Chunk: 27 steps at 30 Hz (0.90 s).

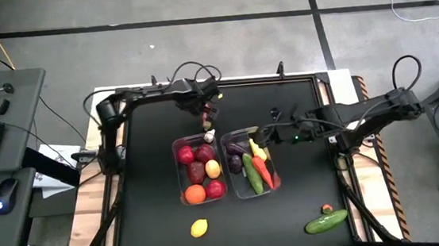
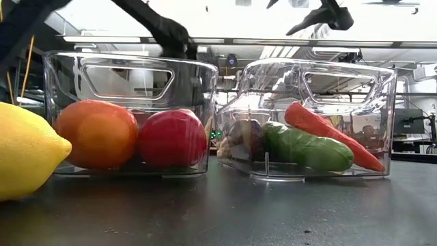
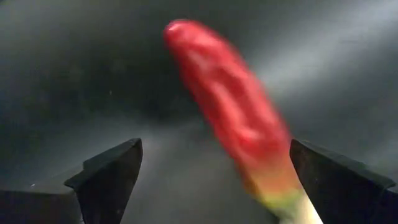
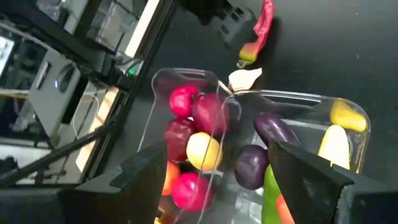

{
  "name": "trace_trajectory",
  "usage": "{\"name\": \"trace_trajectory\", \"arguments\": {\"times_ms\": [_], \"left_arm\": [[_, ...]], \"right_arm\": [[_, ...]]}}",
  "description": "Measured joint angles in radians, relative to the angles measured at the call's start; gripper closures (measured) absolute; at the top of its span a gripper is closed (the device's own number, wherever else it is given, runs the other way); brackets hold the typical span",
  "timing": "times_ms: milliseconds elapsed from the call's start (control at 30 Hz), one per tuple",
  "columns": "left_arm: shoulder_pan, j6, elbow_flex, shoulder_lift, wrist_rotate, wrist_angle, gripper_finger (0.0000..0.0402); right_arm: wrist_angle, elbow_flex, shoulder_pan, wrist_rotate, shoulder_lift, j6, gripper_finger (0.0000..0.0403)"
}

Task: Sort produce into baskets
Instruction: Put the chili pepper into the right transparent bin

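A red chili [image 3: 230,106] with a green stem lies between the wide-open fingers of my left gripper [image 3: 214,148]. The gripper [image 1: 205,112] is just beyond the far ends of the two clear baskets. The chili also shows in the right wrist view [image 4: 263,25]. The left basket [image 1: 184,196] holds red apples [image 1: 185,154], an orange [image 1: 195,194] and a round yellow-orange fruit. The right basket [image 1: 275,183] holds eggplants [image 4: 273,127], a cucumber [image 1: 253,176], a carrot [image 1: 262,169] and yellow pieces. My right gripper [image 4: 217,152] is open and empty above the right basket's far end. My left gripper's open fingers stand on either side of the chili, coming from above. The chili's stem end [image 3: 292,202] lies close to one finger [image 3: 336,180]. I cannot tell whether they touch.
A white garlic-like piece [image 4: 245,78] lies at the baskets' far ends. On the near table lie a loose lemon [image 1: 199,228], a cucumber [image 1: 326,222] and a small red piece [image 1: 327,208]. A desk with keyboard and mouse stands left of the table.
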Motion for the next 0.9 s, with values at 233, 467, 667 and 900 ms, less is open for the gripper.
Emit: {"name": "trace_trajectory", "arguments": {"times_ms": [233,467,667,900], "left_arm": [[0.029,0.0,0.0,0.1,0.046,0.069,0.0005],[0.009,0.009,0.003,0.122,0.019,0.08,0.001],[-0.012,0.086,0.0,0.104,-0.018,0.062,0.0105],[-0.044,0.167,-0.004,-0.029,-0.052,0.065,0.0314]], "right_arm": [[-0.001,0.0,0.035,0.087,0.006,0.062,0.0132],[-0.002,0.0,0.035,0.075,0.007,0.055,0.0132],[-0.005,0.0,0.035,0.071,0.007,-0.003,0.0132],[-0.01,0.0,0.035,0.071,0.005,-0.068,0.0132]]}}
